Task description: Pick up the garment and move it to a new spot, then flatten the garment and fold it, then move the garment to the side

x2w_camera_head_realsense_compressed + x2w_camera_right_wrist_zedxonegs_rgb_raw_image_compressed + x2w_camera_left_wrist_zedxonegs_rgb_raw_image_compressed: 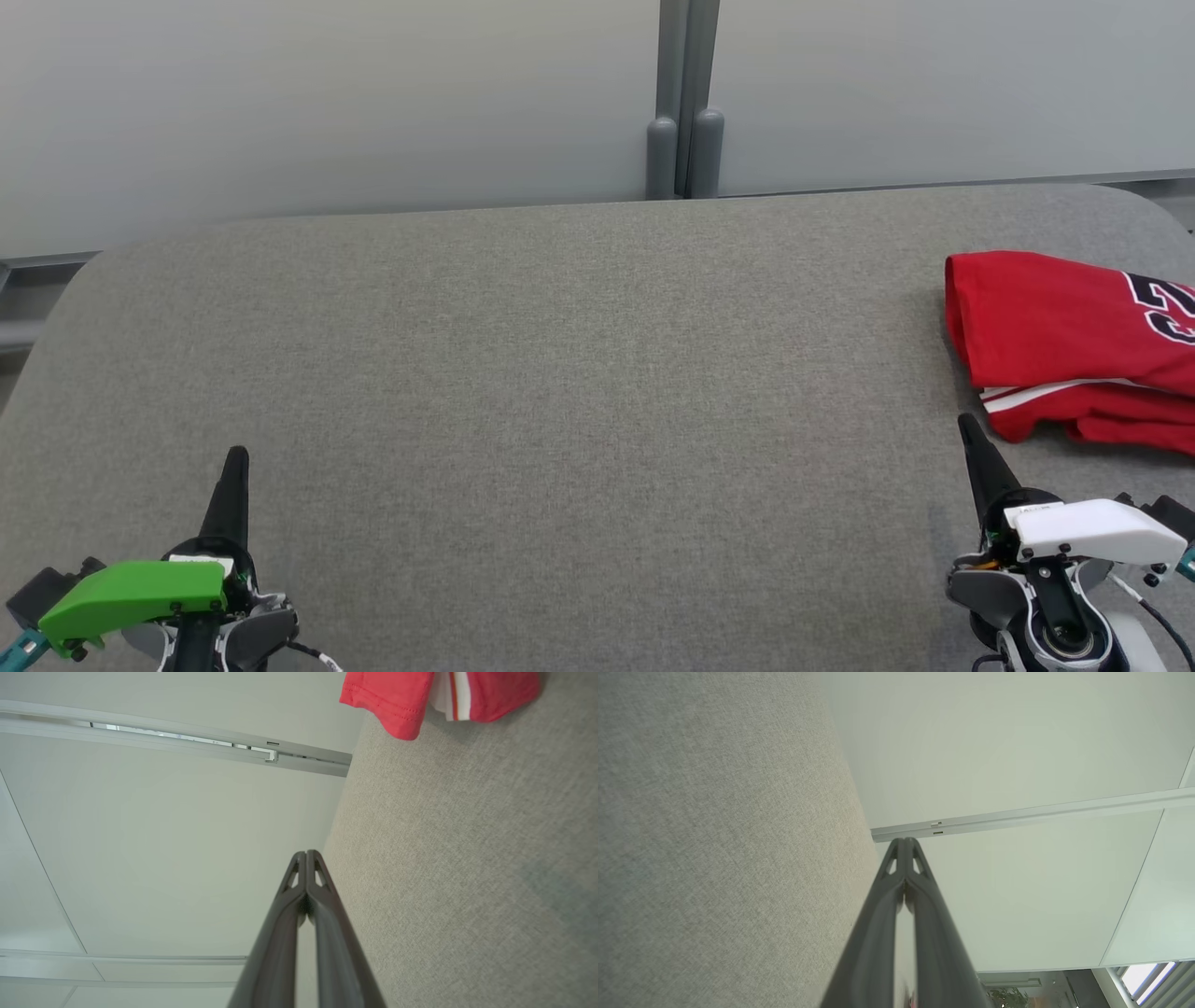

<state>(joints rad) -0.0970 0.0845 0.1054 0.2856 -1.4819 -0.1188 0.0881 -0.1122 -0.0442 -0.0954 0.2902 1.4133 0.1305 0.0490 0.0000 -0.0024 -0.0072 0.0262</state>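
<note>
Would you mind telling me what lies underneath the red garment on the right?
The red garment lies folded on the grey fabric surface, which shows beside it. A white-striped layer peeks out below its top fold; anything else beneath is covered.

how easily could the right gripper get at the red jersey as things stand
Probably easily: the right gripper sits shut just short of the red jersey, with only bare grey fabric surface between them. It would need to open first.

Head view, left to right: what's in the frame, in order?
Left gripper with green cover → grey vertical post at the back wall → folded red fabric garment with white trim. The right gripper shares the garment's span across the picture, so unranked.
</note>
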